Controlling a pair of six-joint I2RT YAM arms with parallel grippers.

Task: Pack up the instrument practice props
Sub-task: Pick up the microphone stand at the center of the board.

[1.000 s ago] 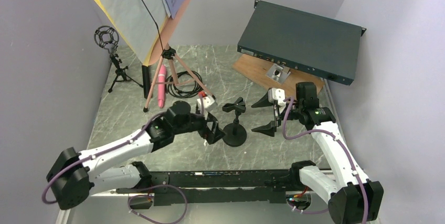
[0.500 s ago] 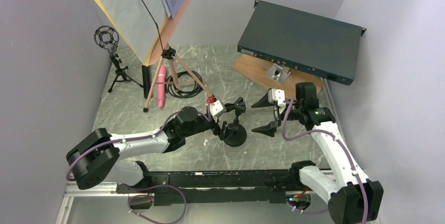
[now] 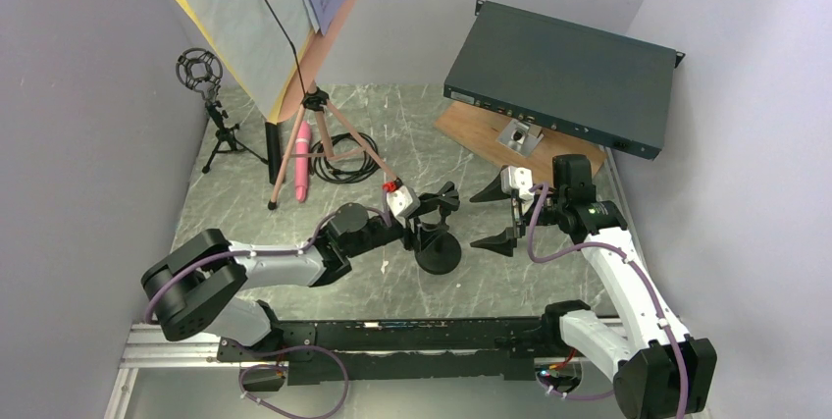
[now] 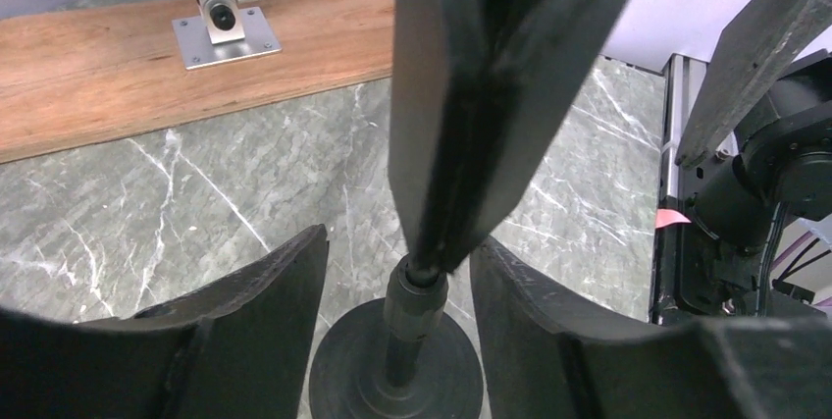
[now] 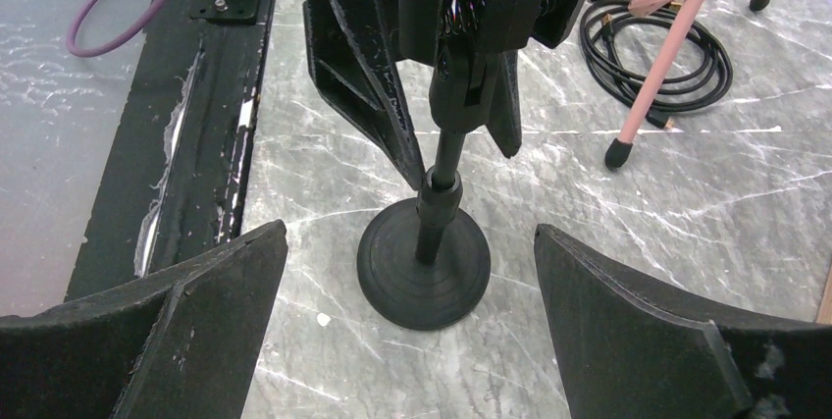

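The black mic holder [image 4: 471, 125] stands upright between the fingers of the left pincer [image 4: 397, 250].

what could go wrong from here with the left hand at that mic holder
The left hand flanks the mic holder low on its thin post, under the bulky clip: it may slip or tip when lifted. The right hand stands open close by, so a lift could bump it.

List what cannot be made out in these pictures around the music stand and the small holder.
- Sheet-music pages: tops cut off by the top view's upper edge.
- Mic holder clip: left wrist view, too close, cropped above.
- Pink microphone: top view, partly behind a tripod leg.
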